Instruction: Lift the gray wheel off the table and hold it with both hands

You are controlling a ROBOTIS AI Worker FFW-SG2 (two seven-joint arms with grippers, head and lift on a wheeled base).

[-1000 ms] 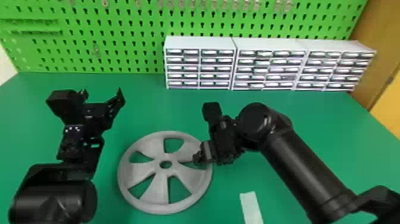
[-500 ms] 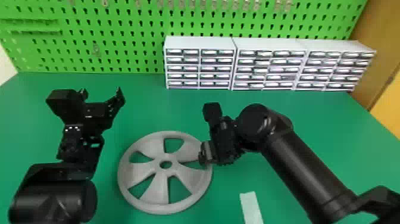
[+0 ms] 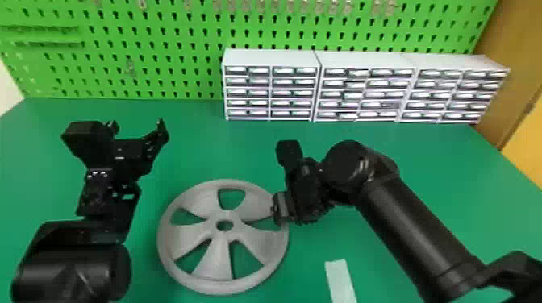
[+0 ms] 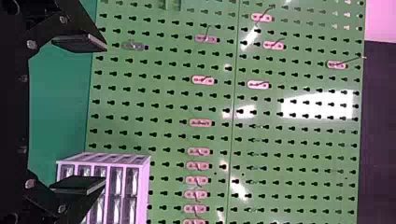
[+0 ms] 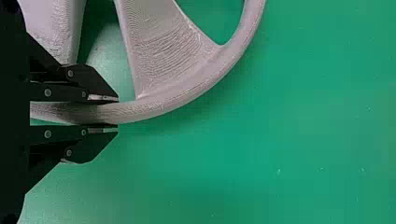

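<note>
here's the right gripper [image 3: 278, 208] pinching the gray wheel [image 3: 214, 258], hiding part of it, left gripper [image 3: 138, 127] spread nearer the desk's [image 3: 209, 141] left edge!

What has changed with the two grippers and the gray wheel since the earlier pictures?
The right gripper has barely moved at the rim of the gray wheel. Its fingers are now shut on that rim; this hold is new. The left gripper stays open beside the wheel, and the wheel still lies on the table.

Right pincer [image 3: 278, 208] tighter around wheel [image 3: 214, 258]
</note>
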